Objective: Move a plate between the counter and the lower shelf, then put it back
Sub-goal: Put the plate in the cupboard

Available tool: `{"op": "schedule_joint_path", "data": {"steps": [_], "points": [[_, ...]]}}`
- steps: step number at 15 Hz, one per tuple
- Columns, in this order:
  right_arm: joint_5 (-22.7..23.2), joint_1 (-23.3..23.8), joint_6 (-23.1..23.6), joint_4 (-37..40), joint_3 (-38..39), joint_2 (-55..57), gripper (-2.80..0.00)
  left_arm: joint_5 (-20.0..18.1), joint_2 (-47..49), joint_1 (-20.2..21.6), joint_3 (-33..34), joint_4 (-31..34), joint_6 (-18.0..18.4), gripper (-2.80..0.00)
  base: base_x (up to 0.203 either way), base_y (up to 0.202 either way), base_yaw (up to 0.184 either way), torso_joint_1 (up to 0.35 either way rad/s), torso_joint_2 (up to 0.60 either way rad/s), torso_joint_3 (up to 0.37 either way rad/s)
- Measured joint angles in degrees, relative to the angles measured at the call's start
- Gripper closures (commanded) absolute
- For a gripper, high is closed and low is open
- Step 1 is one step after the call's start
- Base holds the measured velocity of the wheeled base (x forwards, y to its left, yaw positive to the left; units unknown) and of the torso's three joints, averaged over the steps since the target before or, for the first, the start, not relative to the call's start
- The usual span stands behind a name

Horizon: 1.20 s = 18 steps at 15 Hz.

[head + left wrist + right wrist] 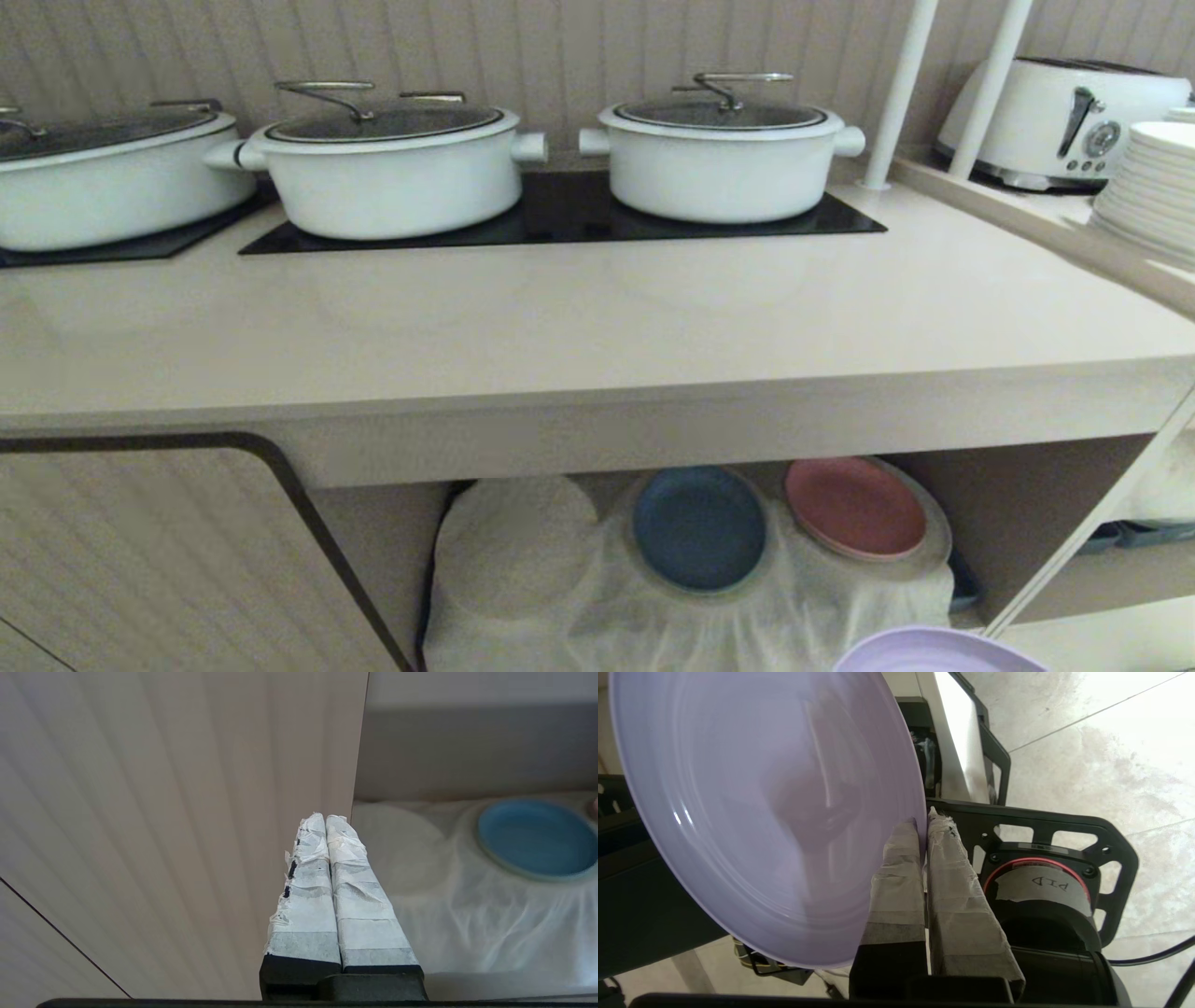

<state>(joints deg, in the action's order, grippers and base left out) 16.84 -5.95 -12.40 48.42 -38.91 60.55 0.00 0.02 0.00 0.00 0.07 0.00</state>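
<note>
The plate [752, 812] hangs pinched by its rim in the right gripper [924, 826], whose jaws are closed on that edge with the disc spreading away to one side of them. It has no long axis, being round; it looks tipped up, its hollow face toward the wrist camera. From the head it peeks in low, in front of the lower shelf [1018, 523], where a blue plate [698, 527] and a pink plate [854, 509] rest on the cloth [523, 560]. The surface [597, 327] lies above. The left gripper [325, 821], jaws together and empty, idles beside the cabinet door [163, 812]. The right arm is plainly nearer.
</note>
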Motion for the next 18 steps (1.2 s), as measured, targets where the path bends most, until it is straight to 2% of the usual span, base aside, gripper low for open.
{"op": "schedule_joint_path", "data": {"steps": [14,18], "points": [[0.0,-0.1,0.0,0.1,0.0,0.0,0.0,0.0,0.0,0.0,0.0,-0.1,0.0,0.0,0.0,0.0,0.0,-0.238,0.43,0.201],[0.0,-0.1,0.0,0.4,-0.1,0.0,0.0,0.0,0.0,0.0,0.0,0.0,0.0,0.0,0.0,0.0,0.0,-0.05,0.19,0.06]]}}
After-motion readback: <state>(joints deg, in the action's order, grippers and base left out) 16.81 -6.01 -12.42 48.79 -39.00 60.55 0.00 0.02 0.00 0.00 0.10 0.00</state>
